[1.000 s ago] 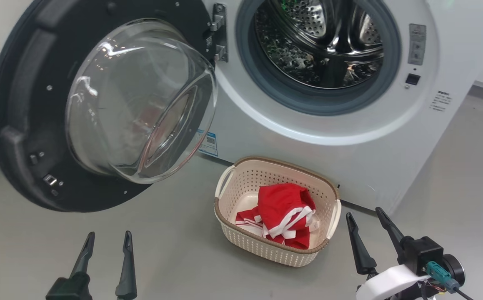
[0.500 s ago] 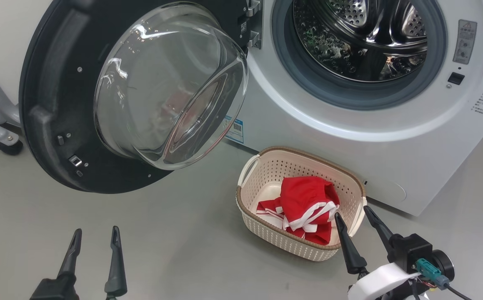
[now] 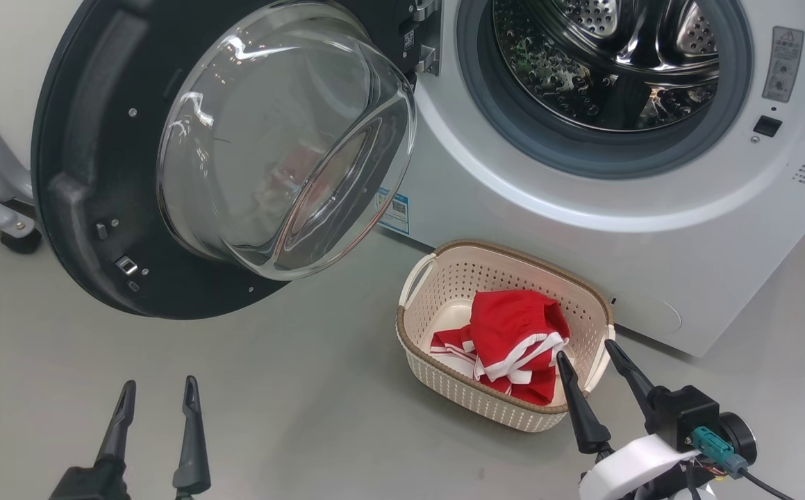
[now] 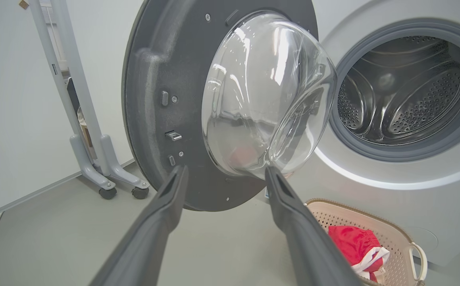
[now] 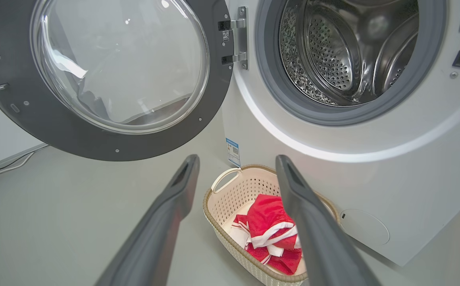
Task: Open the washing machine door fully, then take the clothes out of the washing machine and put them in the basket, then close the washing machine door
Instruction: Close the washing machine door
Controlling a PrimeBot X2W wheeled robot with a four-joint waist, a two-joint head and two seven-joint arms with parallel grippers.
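Door [image 3: 69, 139] hangs wide open, upper left; clothes [image 3: 513, 323] sit in the basket [image 3: 444, 389]. Left gripper [image 3: 160, 382] and right gripper [image 3: 586, 349] both gape, empty. Door's rigid, hinged, probably hefty: I'd push the black rim [image 3: 166, 292], not the slick glass [image 3: 270, 139].

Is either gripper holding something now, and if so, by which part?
Nothing is held. The left gripper and the right gripper are both open and empty.
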